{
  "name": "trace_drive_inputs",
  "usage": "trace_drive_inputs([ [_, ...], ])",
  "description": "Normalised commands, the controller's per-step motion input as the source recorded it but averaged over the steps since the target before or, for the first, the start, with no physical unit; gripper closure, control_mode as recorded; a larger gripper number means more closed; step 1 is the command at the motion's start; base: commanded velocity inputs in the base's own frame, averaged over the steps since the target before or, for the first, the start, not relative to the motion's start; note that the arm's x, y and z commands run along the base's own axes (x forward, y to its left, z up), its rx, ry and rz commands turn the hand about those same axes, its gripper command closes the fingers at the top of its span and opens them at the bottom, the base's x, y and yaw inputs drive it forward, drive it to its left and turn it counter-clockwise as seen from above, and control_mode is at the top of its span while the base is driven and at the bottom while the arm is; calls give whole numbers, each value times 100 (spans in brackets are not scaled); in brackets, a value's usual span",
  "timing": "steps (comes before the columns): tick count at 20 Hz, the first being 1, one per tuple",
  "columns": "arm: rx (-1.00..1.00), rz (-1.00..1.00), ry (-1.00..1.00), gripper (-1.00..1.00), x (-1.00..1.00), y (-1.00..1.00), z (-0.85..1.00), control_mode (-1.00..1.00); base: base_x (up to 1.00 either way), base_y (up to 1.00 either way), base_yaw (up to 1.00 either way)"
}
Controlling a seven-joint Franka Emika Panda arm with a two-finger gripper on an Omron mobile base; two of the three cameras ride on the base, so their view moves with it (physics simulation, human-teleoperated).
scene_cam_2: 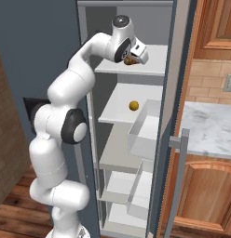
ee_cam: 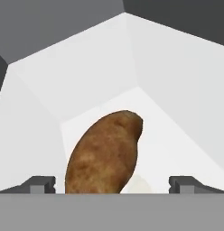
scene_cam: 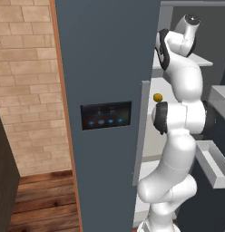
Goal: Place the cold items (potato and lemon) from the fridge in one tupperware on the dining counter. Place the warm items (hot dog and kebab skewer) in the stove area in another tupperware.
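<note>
one potato (ee_cam: 105,153), one lemon (scene_cam_2: 133,106), four fridge shelves (scene_cam_2: 152,62), two door bins (scene_cam_2: 144,128)

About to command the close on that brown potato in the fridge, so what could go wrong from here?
1. The open gripper has its fingertips wide of the oval brown potato, which lies tilted between them; closing may roll it or pinch it off-centre.
2. The hand works deep on the white upper fridge shelf, near the fridge walls; a quick pull-out could knock them.
</note>
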Motion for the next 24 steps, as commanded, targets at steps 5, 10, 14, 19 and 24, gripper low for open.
trace_drive_inputs([
  [5,10,0,0,-100,10,0,-4,-100,0,0,0],
  [10,0,0,0,-100,14,0,-12,-100,0,0,0],
  [14,0,0,0,-100,18,1,0,-100,0,0,0],
  [19,0,0,0,-100,20,3,-5,-100,0,0,0],
  [24,0,0,0,-100,5,0,-3,-100,0,0,0],
])
